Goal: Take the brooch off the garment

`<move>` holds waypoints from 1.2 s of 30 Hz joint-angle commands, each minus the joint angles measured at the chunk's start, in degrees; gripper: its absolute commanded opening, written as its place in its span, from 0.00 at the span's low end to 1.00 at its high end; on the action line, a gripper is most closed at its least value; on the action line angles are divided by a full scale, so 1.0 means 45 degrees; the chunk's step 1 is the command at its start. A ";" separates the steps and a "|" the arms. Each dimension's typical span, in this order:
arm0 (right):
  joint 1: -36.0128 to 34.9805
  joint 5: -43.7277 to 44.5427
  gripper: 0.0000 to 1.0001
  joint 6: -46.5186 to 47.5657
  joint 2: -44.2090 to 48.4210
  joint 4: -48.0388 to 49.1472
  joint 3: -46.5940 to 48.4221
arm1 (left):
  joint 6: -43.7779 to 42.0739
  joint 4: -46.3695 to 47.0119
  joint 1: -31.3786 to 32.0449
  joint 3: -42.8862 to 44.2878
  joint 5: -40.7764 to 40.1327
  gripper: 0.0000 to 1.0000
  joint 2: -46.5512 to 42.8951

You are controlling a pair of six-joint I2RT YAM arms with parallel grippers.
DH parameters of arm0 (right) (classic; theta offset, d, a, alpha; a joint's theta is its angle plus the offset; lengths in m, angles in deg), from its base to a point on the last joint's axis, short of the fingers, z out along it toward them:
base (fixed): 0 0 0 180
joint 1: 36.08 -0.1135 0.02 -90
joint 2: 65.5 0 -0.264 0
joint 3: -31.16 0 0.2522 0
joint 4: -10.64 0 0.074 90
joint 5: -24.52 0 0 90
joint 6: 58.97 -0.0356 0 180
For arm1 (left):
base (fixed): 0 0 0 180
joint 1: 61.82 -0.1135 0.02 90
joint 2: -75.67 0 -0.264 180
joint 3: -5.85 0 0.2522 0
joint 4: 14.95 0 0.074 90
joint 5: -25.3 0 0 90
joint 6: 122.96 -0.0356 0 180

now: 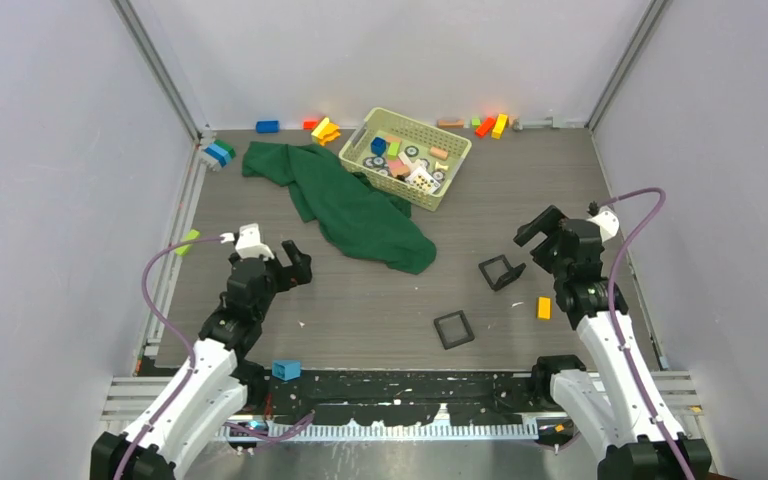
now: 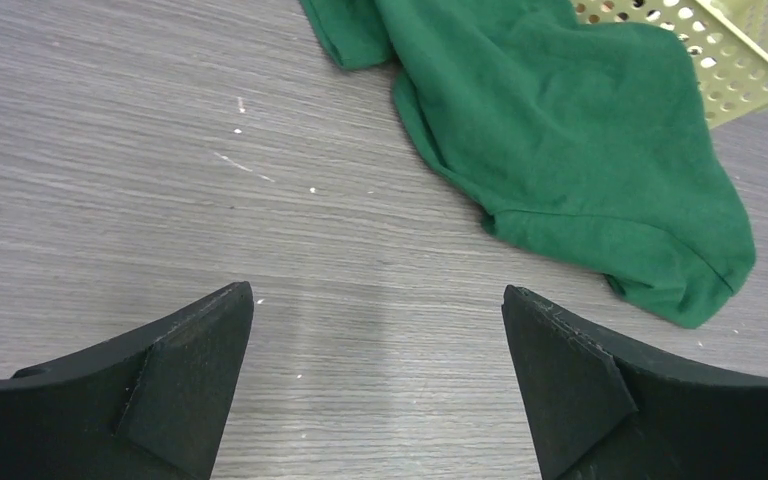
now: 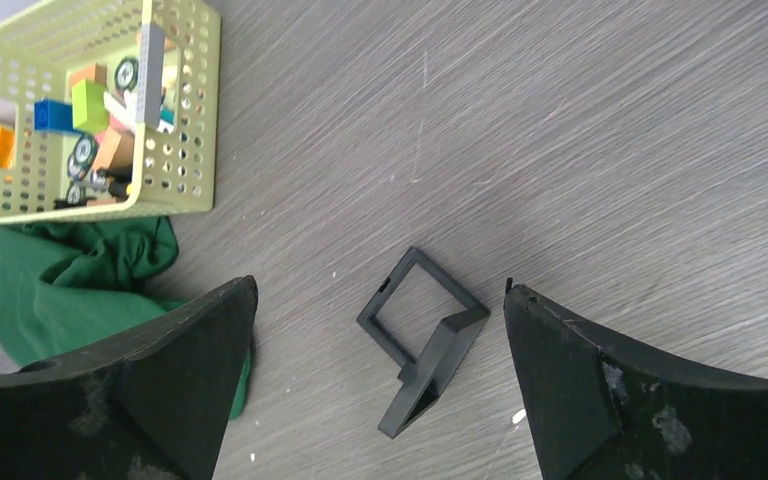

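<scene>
The dark green garment (image 1: 360, 210) lies crumpled on the table at centre-left, its far edge against a basket. It also shows in the left wrist view (image 2: 570, 130) and at the left edge of the right wrist view (image 3: 60, 280). No brooch shows on the cloth. A tiny white speck (image 3: 517, 415) lies on the table by an open black tray; I cannot tell what it is. My left gripper (image 1: 295, 265) is open and empty, near the garment's left side, over bare table (image 2: 378, 300). My right gripper (image 1: 535, 228) is open and empty above the black tray (image 3: 380, 295).
A yellow-green basket (image 1: 430, 130) of toy parts stands at the back centre. An open, hinged black square tray (image 1: 501, 271) and a flat one (image 1: 453, 329) lie right of the garment. A blue block (image 1: 286, 369) and an orange block (image 1: 544, 308) lie near the front. Coloured blocks line the back wall.
</scene>
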 commanded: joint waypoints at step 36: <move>-0.4211 0.0783 0.66 -0.2939 -1.4443 0.3663 0.9484 | 0.0992 0.7142 0.1084 0.3656 0.5966 0.40 1.1716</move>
